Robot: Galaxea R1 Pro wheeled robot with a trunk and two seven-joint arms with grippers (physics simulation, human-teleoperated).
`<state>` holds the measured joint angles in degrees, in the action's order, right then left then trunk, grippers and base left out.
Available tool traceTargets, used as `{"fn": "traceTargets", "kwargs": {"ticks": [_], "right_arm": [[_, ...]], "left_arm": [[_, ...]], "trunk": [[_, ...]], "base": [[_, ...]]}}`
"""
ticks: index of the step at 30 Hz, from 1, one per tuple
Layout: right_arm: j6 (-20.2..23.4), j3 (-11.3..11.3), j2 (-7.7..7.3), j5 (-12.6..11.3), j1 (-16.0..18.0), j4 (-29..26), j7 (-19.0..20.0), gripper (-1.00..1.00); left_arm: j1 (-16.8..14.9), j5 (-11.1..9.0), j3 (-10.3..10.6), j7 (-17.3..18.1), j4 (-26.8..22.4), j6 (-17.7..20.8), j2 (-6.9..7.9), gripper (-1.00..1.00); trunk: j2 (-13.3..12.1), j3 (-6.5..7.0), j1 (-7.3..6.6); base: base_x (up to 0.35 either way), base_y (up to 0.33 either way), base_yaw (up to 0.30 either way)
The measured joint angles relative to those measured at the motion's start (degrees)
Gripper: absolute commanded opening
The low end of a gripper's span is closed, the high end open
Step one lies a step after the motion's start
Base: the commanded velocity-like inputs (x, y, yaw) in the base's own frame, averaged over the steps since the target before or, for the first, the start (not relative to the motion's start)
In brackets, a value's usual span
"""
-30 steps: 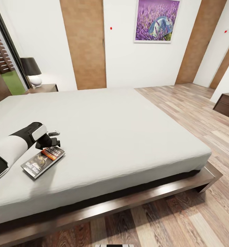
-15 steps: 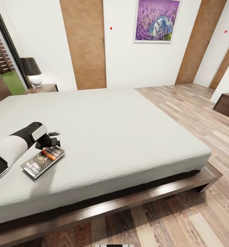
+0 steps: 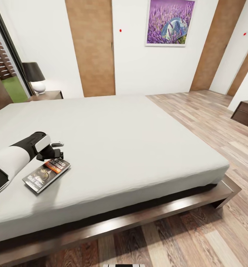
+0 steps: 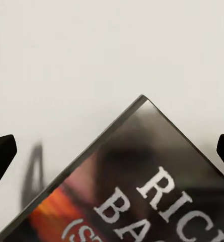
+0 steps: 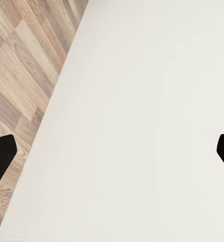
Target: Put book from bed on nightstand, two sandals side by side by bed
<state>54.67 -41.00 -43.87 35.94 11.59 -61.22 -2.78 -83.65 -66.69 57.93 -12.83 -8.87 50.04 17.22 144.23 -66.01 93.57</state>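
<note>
Your view takes in a bedroom with a wood floor (image 3: 198,122), white walls and a lavender picture (image 3: 170,22) on the far wall. The bed (image 3: 131,148) spreads across most of the scene, its off-white top bare apart from the book (image 3: 46,175) lying flat near the near-left edge. A nightstand (image 3: 48,95) with a lamp (image 3: 35,76) on it stands at the far left, beside the head of the bed.

Your left tool (image 3: 57,149) sits low at the book's far corner. In the left wrist view its 2 fingertips (image 4: 1,154) stand wide apart at either side, and the book (image 4: 142,186) pokes 1 corner up between them without touching either, so the tool is spread wide and has hold of nothing. That line-up looks chosen on purpose: a thin paperback flat on a soft mattress gives little to pinch, and a corner is likely the easiest place to get a finger under.

Your right tool (image 5: 112,151) also has its fingertips (image 5: 1,156) spread wide and empty, with the mattress (image 5: 152,101) and a strip of floor (image 5: 21,75) beyond its edge in view past them.

The book is not yet lifted. The nightstand is far across the bed, so expect to reposition the base once you have a grip.
</note>
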Motion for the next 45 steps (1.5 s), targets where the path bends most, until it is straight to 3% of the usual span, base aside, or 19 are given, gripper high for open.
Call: {"fn": "traceTargets", "kwargs": {"ticks": [9,25,45], "right_arm": [[0.0,0.01,0.02,-0.02,0.0,0.04,-0.01,1.0],[0.0,0.03,0.02,-0.01,0.01,0.06,0.0,1.0],[0.0,0.02,0.02,-0.01,0.01,0.06,0.0,1.0]], "left_arm": [[0.49,0.55,0.35,-0.25,-2.72,-0.3,0.02,1.0],[-0.24,0.11,-0.04,0.0,-0.07,-0.06,0.0,1.0],[-0.29,0.31,0.04,-0.11,-0.36,-0.22,0.01,1.0]], "trunk": [[-0.01,-0.16,0.01],[0.0,-0.21,0.0],[-0.01,-0.3,0.01]], "base": [[0.0,0.0,0.13],[0.0,0.0,0.018],[0.0,0.0,0.04]]}}
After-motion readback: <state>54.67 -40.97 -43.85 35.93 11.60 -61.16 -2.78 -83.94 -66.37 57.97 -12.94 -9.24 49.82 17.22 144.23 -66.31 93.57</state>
